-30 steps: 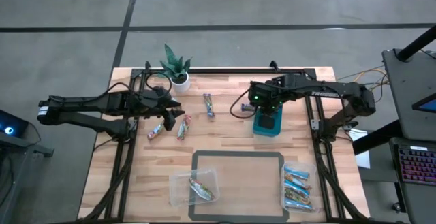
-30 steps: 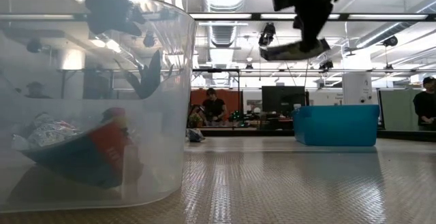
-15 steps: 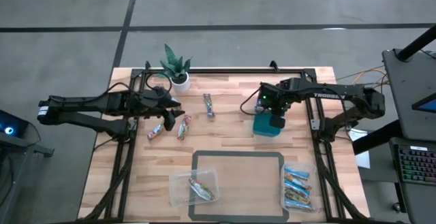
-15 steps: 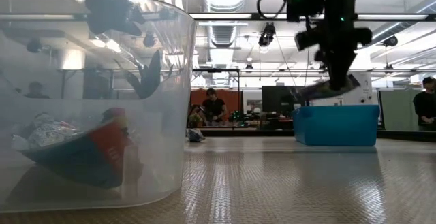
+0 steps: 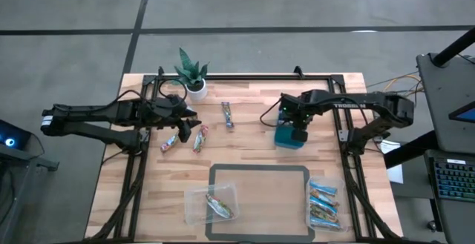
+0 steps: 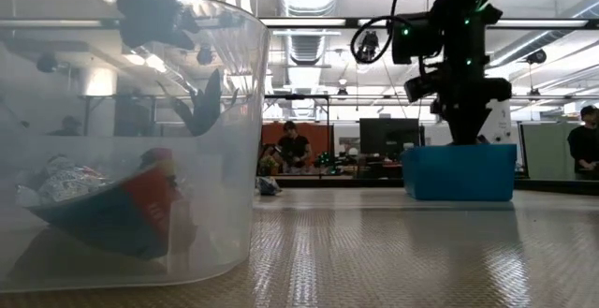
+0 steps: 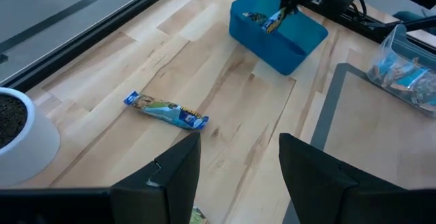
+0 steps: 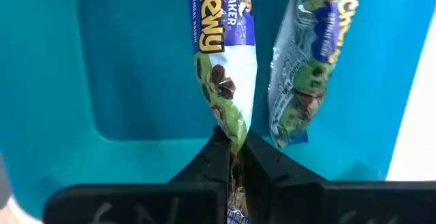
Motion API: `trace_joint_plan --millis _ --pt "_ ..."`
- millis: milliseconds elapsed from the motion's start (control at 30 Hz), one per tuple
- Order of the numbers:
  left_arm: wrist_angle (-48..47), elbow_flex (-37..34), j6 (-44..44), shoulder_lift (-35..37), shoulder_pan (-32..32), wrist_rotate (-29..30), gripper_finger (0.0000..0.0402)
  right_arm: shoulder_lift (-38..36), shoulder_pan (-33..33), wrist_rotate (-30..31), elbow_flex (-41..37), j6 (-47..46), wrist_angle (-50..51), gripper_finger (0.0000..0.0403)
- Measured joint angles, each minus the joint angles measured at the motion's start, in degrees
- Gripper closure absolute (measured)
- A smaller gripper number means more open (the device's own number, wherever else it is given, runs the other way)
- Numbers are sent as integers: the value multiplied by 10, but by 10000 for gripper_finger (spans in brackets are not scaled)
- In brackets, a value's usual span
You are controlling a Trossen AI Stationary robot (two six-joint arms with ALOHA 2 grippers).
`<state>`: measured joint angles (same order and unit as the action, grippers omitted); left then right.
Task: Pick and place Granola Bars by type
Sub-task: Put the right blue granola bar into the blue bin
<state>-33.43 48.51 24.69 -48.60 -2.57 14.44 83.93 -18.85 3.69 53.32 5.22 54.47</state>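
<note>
My right gripper stands over the teal bin, shut on a blue-and-green granola bar. A second bar of the same kind lies inside the bin, leaning on its wall. At the table's left my left gripper hovers open and holds nothing. A blue bar lies flat on the wood ahead of it. Two multicoloured bars lie just below it. My right gripper pinches the granola bar near its middle between its two fingers, which come from above and point down. The bar lies crosswise in the fingers at the bin's mouth, slightly slanted. Whether its lower end touches the bin's floor, I cannot tell.
A clear tub with multicoloured bars stands near the front edge. Another clear tub with blue bars stands at the front right. A dark rectangular outline is marked on the wood between them. A potted plant stands at the far left.
My right gripper, still shut on the bar, has come down from well above the table to the teal bin's mouth. The bar has gone down with it. In the low view it is now hidden behind the bin's wall.
</note>
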Motion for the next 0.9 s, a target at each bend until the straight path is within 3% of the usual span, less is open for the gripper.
trace_joint_plan --millis 667,900 --pt "0 0 26 0 0 0 221 107 -30 -14 -5 29 -96 393" --pt "0 0 37 0 0 0 221 105 -35 -12 -11 23 -101 353"
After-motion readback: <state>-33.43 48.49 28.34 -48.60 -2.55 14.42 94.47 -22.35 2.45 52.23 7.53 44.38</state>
